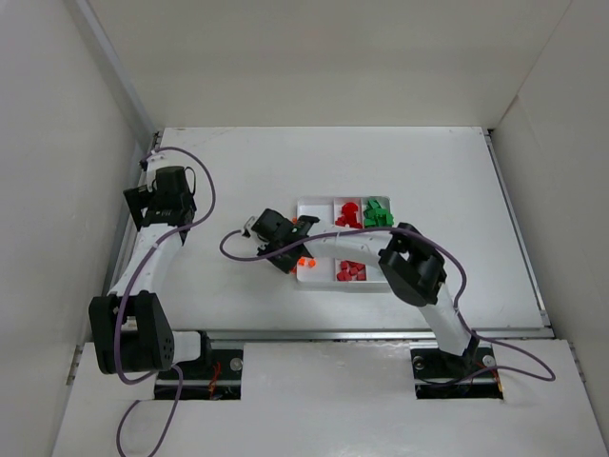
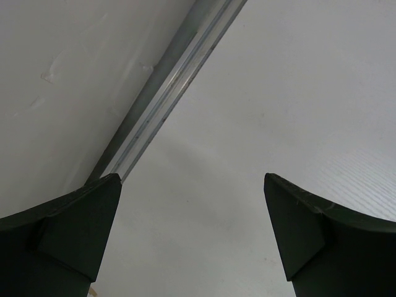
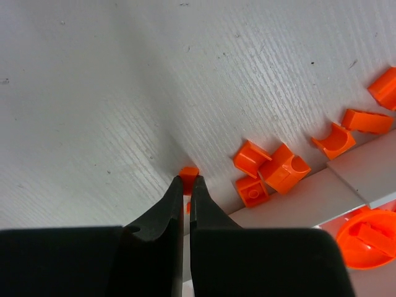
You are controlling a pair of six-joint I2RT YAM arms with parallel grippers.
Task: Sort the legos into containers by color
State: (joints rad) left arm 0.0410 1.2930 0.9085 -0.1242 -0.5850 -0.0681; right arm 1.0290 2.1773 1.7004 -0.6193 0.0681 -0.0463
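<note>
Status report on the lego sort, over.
Left gripper open, empty. Right gripper shut on orange lego. Other orange legos close beside it, near the tray rim.

Surface (image 3: 93,93): white, matt, w/ fine ribbed grain. The orange legos (image 3: 284,170): smooth plastic, slightly glossy. Tray (image 3: 365,170): smooth white plastic. Right gripper (image 3: 187,180): matt black plastic. Rail (image 2: 167,93) at left edge: brushed metal.

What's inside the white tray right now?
Red legos down the middle, green legos on the right, orange legos by the left edge. The right arm hides a band across the tray.
</note>
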